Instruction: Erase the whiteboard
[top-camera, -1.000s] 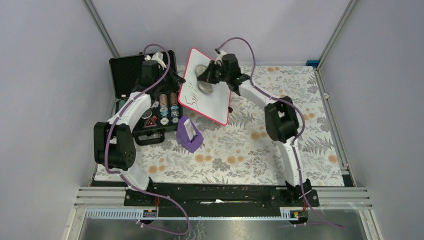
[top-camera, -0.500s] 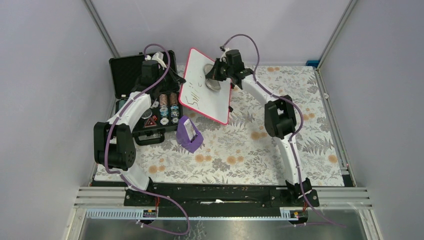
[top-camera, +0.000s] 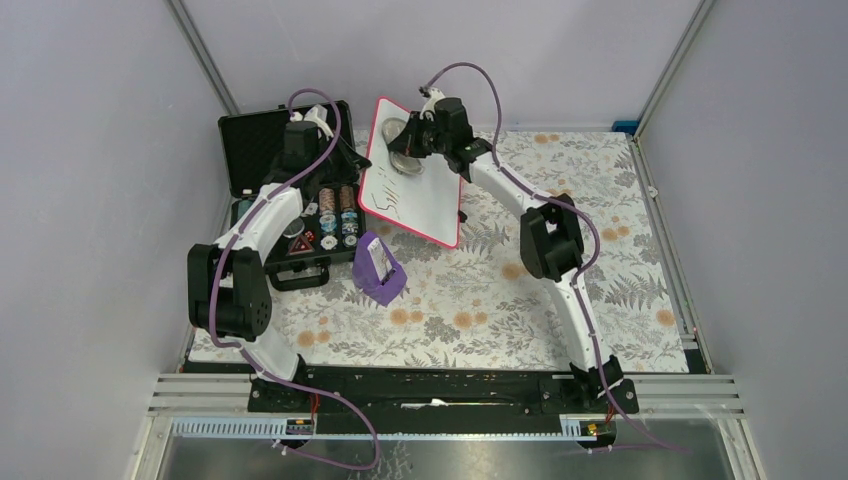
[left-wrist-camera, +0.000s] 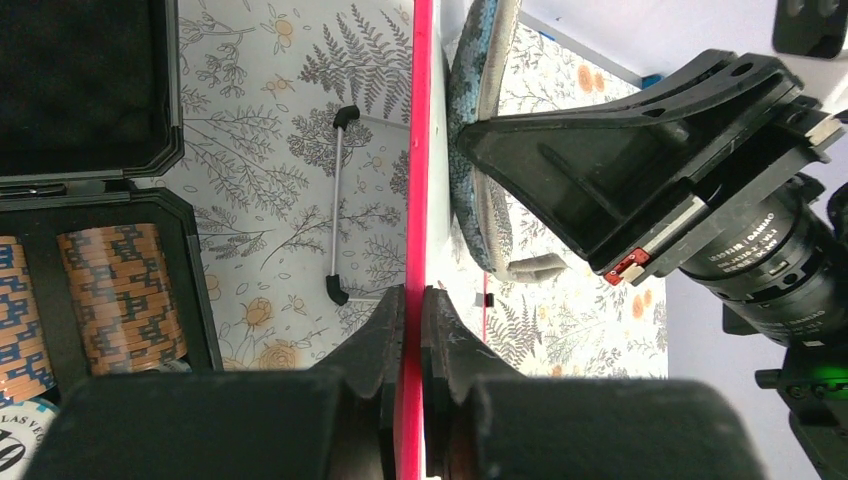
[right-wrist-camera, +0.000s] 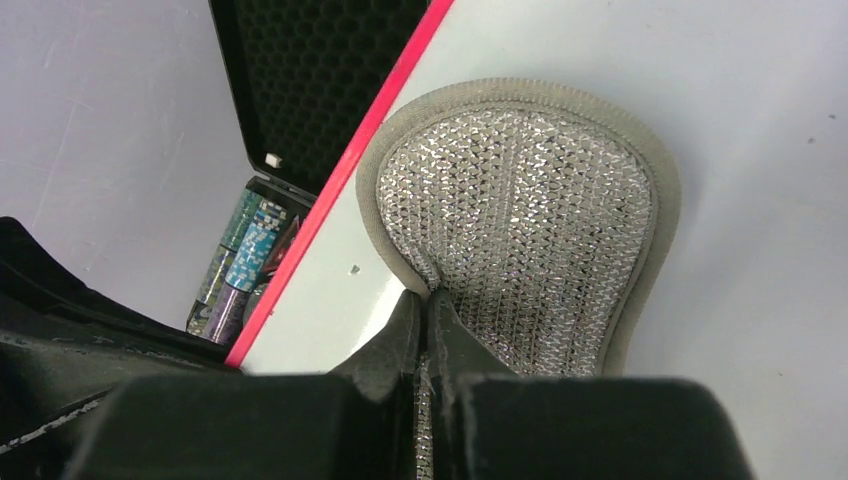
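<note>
The whiteboard (top-camera: 428, 205) stands tilted at the back of the table, with dark handwriting (top-camera: 386, 206) near its lower left. My left gripper (top-camera: 354, 160) is shut on its red rim, which shows edge-on between the jaws in the left wrist view (left-wrist-camera: 420, 150). My right gripper (top-camera: 412, 146) is shut on a silver mesh pad (top-camera: 404, 153) pressed flat on the board's upper part. In the right wrist view the pad (right-wrist-camera: 530, 220) lies on the white surface (right-wrist-camera: 740, 120) close to the red rim (right-wrist-camera: 340, 190), held by my right gripper (right-wrist-camera: 428, 300).
An open black case (top-camera: 272, 135) with poker chips lies left of the board, under my left arm. A purple holder (top-camera: 378, 268) stands on the floral cloth in front of the board. A small blue object (top-camera: 625, 127) sits at the far right corner.
My right gripper slid the pad to the right, then back left and up toward the board's top left corner. The left gripper and the board have stayed put.
</note>
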